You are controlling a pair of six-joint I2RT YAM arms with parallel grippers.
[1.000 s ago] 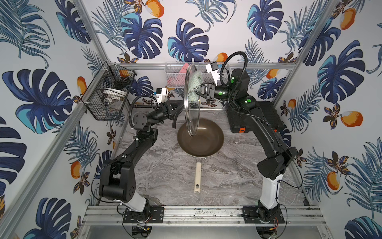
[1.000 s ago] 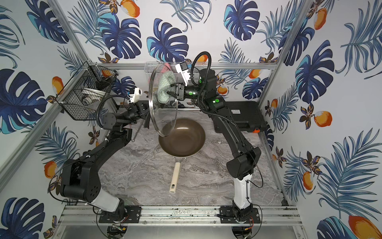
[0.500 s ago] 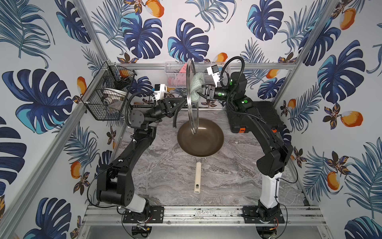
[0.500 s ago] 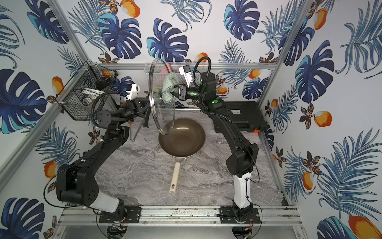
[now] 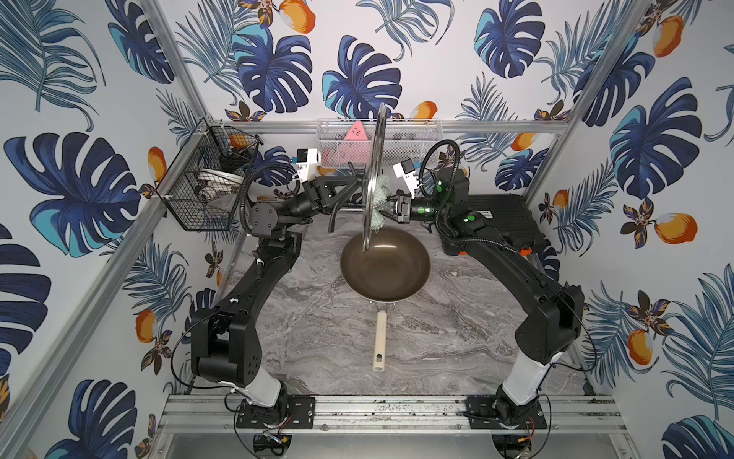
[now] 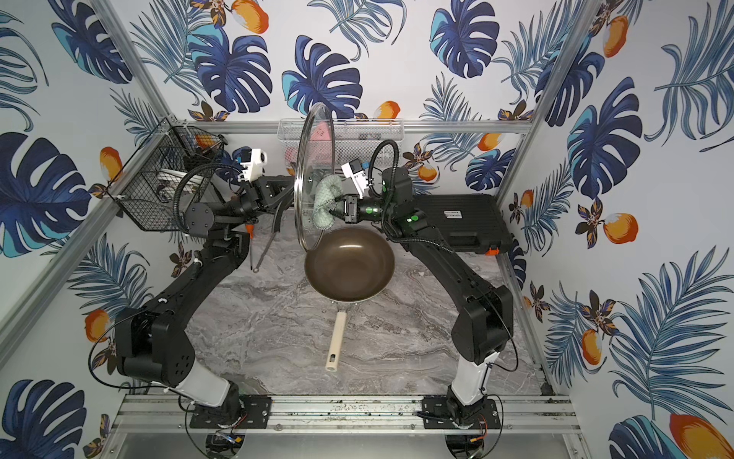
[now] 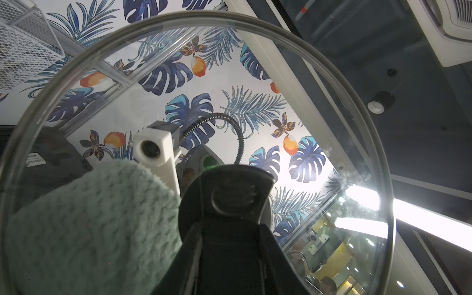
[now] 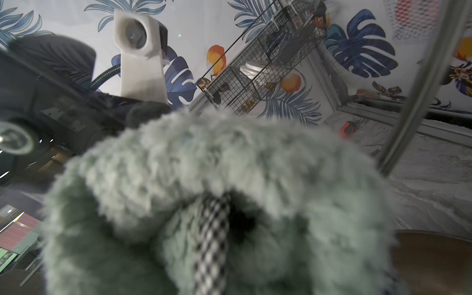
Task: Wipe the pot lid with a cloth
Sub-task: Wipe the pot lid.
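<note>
The left end effector (image 5: 348, 190) is clamped on the black handle (image 7: 229, 199) of the pot lid (image 6: 306, 159). The lid hangs in the air on edge, nearly upright, over the rear rim of the brown pan (image 6: 349, 264), towards the back edge of the desk (image 6: 397, 337). Gripping it by the handle looks deliberate. It leaves the opposite glass face free and turned toward the other arm, and it gives a firm brace against a sideways push. The right end effector (image 6: 338, 206) is closed tight on a bunched fold of the cloth (image 6: 323, 196), so a rounded pad of waffle weave sticks out ahead of its tips. In the left wrist view the weave looks flattened against the glass just beside the handle, which suggests contact on the lid's inner face. The pan sits empty on the desk below, its cream handle (image 6: 337, 341) pointing toward the front edge, probably where the lid belongs. Little writing can be read. The black case (image 6: 464, 222) at the desk's rear right corner carries a small white label whose print is too small to make out. The cloth's checked loop (image 8: 212, 229) shows no text, and the pink triangular item (image 5: 354, 133) in the white mesh rack (image 6: 373, 137) on the back wall shows nothing legible.
</note>
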